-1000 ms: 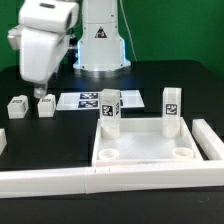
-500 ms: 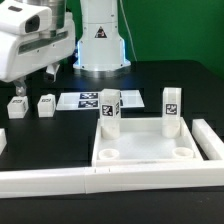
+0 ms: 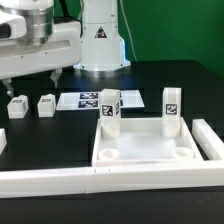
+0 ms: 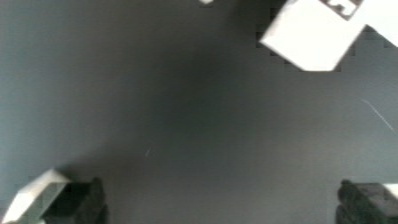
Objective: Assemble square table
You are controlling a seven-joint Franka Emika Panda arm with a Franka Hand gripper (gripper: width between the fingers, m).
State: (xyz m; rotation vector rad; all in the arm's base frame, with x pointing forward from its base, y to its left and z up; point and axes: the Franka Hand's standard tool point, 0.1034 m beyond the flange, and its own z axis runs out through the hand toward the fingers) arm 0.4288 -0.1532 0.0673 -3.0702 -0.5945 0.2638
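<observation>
You are working over a black worktop (image 3: 150, 75) with a green wall (image 3: 170, 25) behind it. The white square top (image 3: 145, 150) lies near the front, inside the corner of a long white rail (image 3: 60, 182). Two leg posts (image 3: 110, 110) (image 3: 171, 108) stand upright at its far corners. The two near corner sockets (image 3: 108, 155) are round and open. Two more small posts (image 3: 17, 105) (image 3: 46, 103) sit apart on the exterior view's left, beside the flat marker board (image 3: 90, 100).

The posts and the board carry black-and-white square tags. The robot base (image 3: 100, 40) has a black triangle label (image 3: 101, 33), and its print is too small to read.

Your gripper (image 4: 222, 200) is spread wide with nothing between its dark fingers (image 4: 80, 200), above bare worktop. A white tagged piece (image 4: 317, 35) shows at the edge of the wrist view.
</observation>
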